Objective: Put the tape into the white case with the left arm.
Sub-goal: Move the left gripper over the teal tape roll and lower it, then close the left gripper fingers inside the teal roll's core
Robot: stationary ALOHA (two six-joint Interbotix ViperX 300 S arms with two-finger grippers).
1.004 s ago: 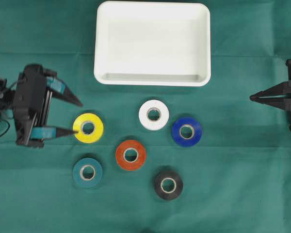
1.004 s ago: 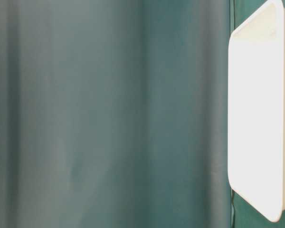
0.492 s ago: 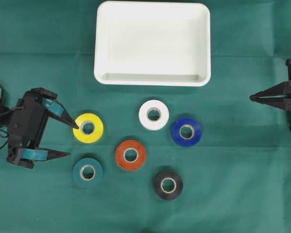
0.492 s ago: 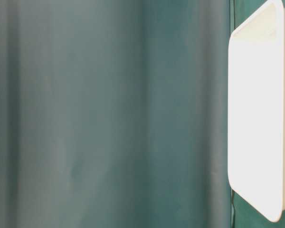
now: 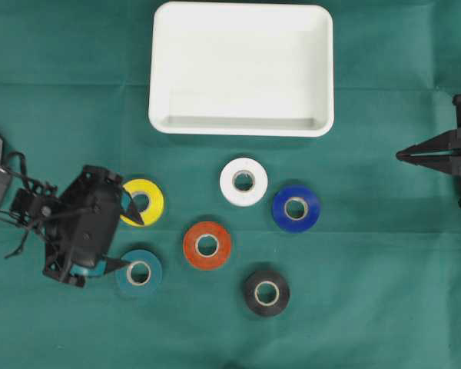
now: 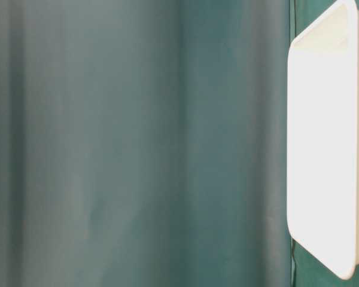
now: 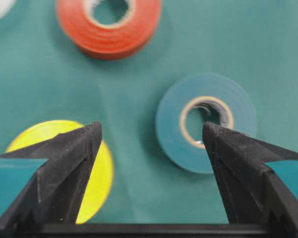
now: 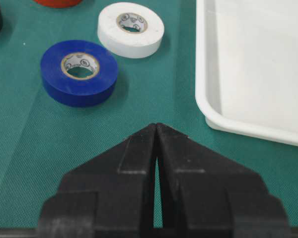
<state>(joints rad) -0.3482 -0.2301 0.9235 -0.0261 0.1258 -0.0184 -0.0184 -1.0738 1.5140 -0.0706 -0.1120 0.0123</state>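
Overhead view: 6 rolls of tape lay flat on the green cloth (image 5: 369, 307), none yet in the white case (image 5: 241, 127), which sat empty at the top centre, well apart from them. The teal roll (image 5: 138, 272) and the yellow roll (image 5: 144, 202) were the 2 nearest the left gripper (image 5: 125, 237), which hung at the left of the cluster with its jaws spread wide and nothing between them. One fingertip lay over the yellow roll's edge, the other reached the teal roll's left side. From the left wrist camera the teal roll (image 7: 205, 122) sat just ahead of one black finger (image 7: 238, 168) and the yellow roll (image 7: 102, 173) partly behind the other, so neither was centred in the gap; the orange roll (image 7: 108, 27) lay farther ahead. Which roll was the target could not be told; a pick of either seemed to call for a sideways shift first. The right gripper (image 8: 156, 130) rested at the far right, jaws pressed together and holding nothing, well clear of the blue roll (image 8: 79, 72) and white roll (image 8: 130, 29), though the job belonged to the left arm (image 5: 77, 227).
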